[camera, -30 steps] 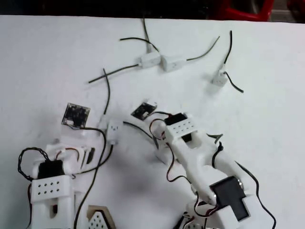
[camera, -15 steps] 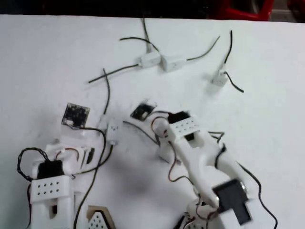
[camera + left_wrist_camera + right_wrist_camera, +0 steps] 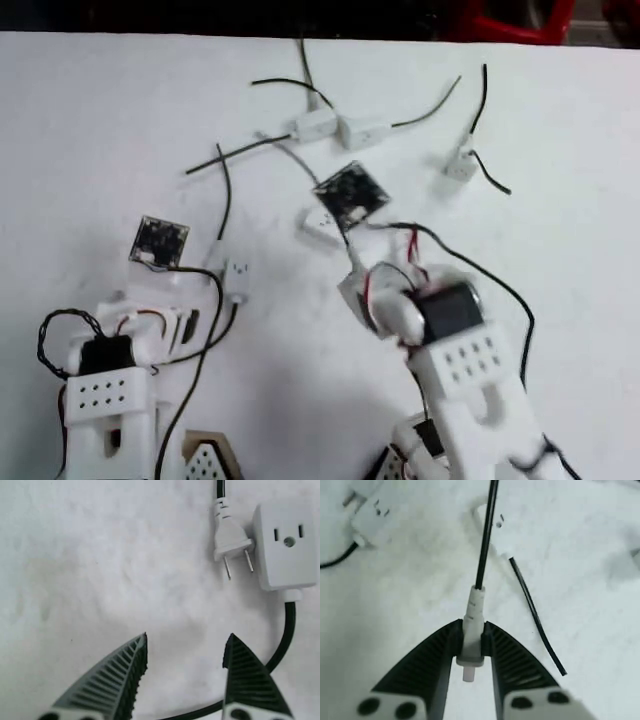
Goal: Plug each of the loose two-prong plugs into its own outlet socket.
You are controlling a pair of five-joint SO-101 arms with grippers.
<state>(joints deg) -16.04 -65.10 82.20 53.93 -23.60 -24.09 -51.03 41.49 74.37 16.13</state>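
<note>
Well, nearest me the left gripper point(image 3: 187, 638) hangs wide open just short of the outlet socket point(image 3: 285, 545), a two-prong plug point(image 3: 231, 540) lying just beside it, and beyond that socket the right gripper point(image 3: 472, 626) pinches a second plug point(image 3: 473, 611) by its neck, likely needing carrying, prongs aligned, to a free socket.
</note>
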